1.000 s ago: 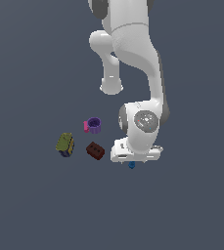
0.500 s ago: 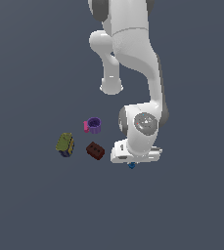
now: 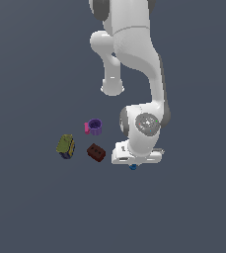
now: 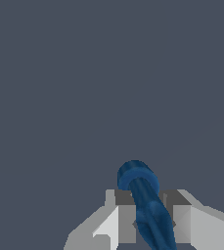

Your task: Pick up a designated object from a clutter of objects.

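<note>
Tiny blue piece sits right between the jaws in the wrist view. Narrow shaft runs down through the gap, w/ the rounded bulbous end poking out past the fingertips. Both pads look pressed against the shaft, one on each side, so the gripper is closed down to about the width of that shaft and has hold of it, afaict. No visible gap between pads and blue.

In the exterior view you only get a speck of the blue piece peeking out under the white hand, most of it hidden by the hand itself. Can't tell from that view whether it's touching the counter or just off it, too small.

Rest of the clutter, placed relative to the blue piece in the exterior view:
- dark red-brown studded brick is the nearest, off toward the exterior view's left and a bit further back, apart from the hand
- purple mug w/ pink handle on its left side, behind the brick, upright, opening facing up
- olive-yellow can furthest toward the exterior view's left, well apart from the blue piece, looks like it's lying tilted

None of those 3 touch each other or the arm, which comes down from above w/ the wrist bent over the blue piece.
</note>
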`<state>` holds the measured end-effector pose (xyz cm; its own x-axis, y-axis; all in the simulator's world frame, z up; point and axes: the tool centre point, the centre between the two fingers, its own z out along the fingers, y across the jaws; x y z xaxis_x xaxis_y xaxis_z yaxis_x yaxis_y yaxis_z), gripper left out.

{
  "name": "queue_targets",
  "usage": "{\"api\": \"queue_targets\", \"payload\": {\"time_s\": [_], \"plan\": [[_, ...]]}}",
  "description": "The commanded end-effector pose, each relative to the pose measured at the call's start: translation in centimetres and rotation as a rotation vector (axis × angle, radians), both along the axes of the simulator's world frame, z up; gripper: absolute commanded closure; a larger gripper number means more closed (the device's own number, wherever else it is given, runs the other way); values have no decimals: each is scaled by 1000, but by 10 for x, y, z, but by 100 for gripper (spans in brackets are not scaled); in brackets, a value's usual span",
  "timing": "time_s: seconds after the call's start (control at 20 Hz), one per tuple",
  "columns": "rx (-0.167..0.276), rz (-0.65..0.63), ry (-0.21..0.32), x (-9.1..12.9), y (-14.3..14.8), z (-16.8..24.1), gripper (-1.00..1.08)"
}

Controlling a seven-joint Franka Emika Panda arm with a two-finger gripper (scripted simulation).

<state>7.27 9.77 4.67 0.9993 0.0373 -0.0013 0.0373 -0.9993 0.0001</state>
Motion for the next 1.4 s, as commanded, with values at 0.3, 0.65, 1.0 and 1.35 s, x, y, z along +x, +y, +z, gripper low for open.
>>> {"api": "queue_targets", "payload": {"time_s": [0.3,0.65,1.0,1.35], "plan": [[0,0,-1,2,0,43,108],[0,0,-1,4,0,111,108],[0,1,-1,8,1,195,108],[0,1,-1,13,2,273,108]]}}
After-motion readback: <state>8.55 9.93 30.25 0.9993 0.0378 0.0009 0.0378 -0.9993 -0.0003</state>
